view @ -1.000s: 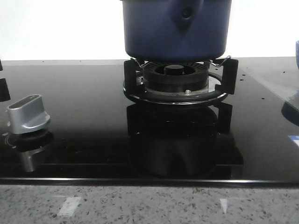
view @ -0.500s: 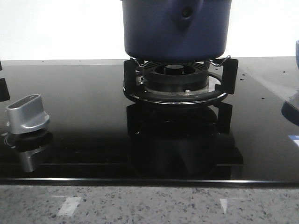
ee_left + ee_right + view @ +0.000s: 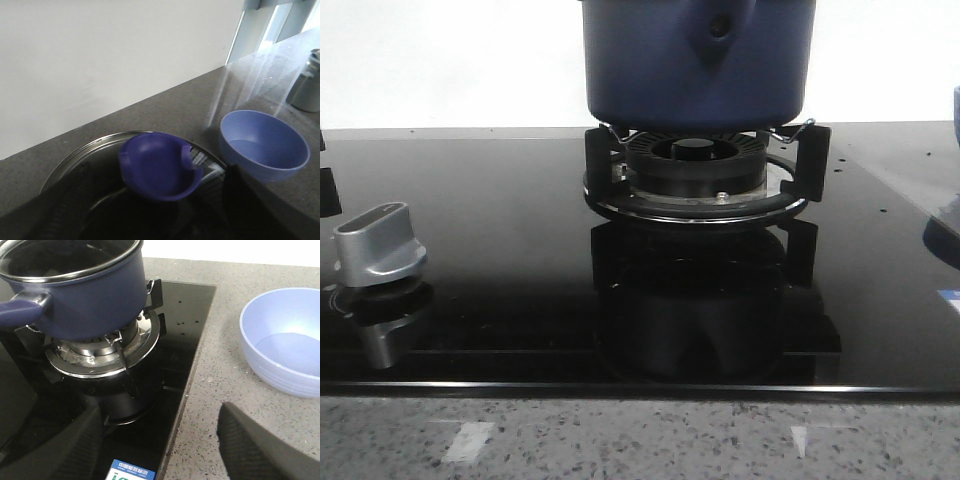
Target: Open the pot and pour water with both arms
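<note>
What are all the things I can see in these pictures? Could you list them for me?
pot: one, dark navy blue, lid on, on the burner
burner: one, black with a steel ring, on the cooktop
cooktop: one, glossy black glass, set in the counter
counter: one, speckled grey
knob: one, silver, on the cooktop's left
bowl: one, pale blue, on the counter right of the cooktop
lid: one, steel rim, dark blue handle, at the left gripper
container: one, grey, blurred, beyond the bowl
left gripper: black fingers either side of the lid's handle; grip unclear
right gripper: black, open, empty
</note>
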You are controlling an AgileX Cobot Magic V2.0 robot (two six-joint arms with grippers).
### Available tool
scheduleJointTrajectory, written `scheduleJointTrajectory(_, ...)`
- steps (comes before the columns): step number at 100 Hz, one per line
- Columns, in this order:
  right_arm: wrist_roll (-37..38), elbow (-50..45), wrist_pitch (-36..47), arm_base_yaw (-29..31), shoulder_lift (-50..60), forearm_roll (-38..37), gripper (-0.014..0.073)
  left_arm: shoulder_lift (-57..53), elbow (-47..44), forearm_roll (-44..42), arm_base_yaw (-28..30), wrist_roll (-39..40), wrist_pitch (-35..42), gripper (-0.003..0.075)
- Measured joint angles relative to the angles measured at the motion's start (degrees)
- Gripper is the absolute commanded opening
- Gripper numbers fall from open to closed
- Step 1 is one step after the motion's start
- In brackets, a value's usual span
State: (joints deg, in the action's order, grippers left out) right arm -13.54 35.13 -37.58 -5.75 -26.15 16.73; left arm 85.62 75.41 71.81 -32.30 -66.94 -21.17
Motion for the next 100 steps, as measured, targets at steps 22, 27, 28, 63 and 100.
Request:
scheduleJointTrajectory(22,0.00,0.00,0.00,0.00,0.00,0.00,0.0447,2.02,0.32,10.79,1.58,-12.58,-4.44,0.0481)
scheduleJointTrajectory(27,0.00,0.00,0.00,0.00,0.00,0.00,0.0447,3.05,0.32,11.16,1.58,-13.95,-4.73,0.0481)
scheduleJointTrajectory(28,0.00,0.00,0.00,0.00,0.00,0.00,0.0447,3.21,0.32,11.31,1.58,-14.19,-4.89,0.0481)
scheduleJointTrajectory(63,0.00,0.00,0.00,0.00,0.00,0.00,0.0447,8.90,0.32,16.30,1.58,-24.29,-5.30,0.0481)
scheduleJointTrajectory(100,0.00,0.00,-0.03,0.00,0.00,0.00,0.0447,11.67,0.55,28.37,1.58,-36.02,-6.43,0.0481)
